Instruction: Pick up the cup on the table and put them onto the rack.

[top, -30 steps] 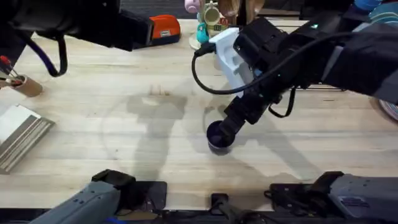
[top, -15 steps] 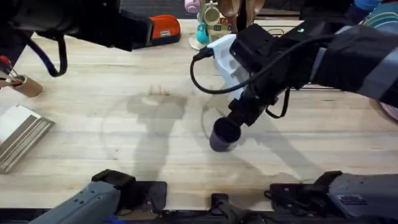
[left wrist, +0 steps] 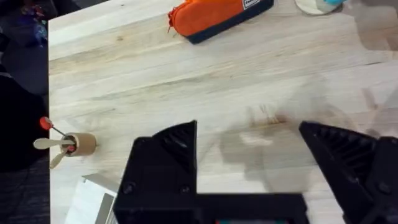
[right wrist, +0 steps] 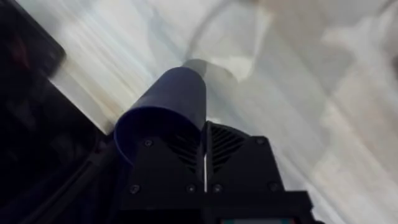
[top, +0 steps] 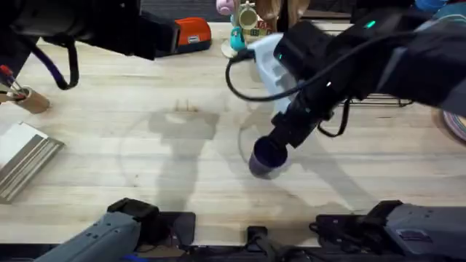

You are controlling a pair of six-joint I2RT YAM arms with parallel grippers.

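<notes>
One navy cup [top: 266, 154] is in play, pinched at its rim by the right gripper [top: 280, 143] and tilted over, hanging just above the pale wooden table [top: 145, 138] near the middle of its front half; in the right wrist view the cup [right wrist: 163, 118] leans mouth toward the camera, with the two fingers [right wrist: 186, 155] nearly shut on its wall. The left gripper [left wrist: 249, 158] hangs over the far left of the table with its jaws spread wide and nothing between them.

Of the rest I count one orange pouch [top: 192, 33] at the far edge, one small wooden holder [top: 28, 99] with a red-tipped stick on the left, and one stack of grey slabs [top: 22, 156] by the left edge; a cluster of small pastel figures [top: 244, 22] stands at the far middle. A thin strip of black wire, the rack [top: 378, 102], peeks out behind the right arm.

The boards are bare and light; the broad stretch between holder and cup lies open.
</notes>
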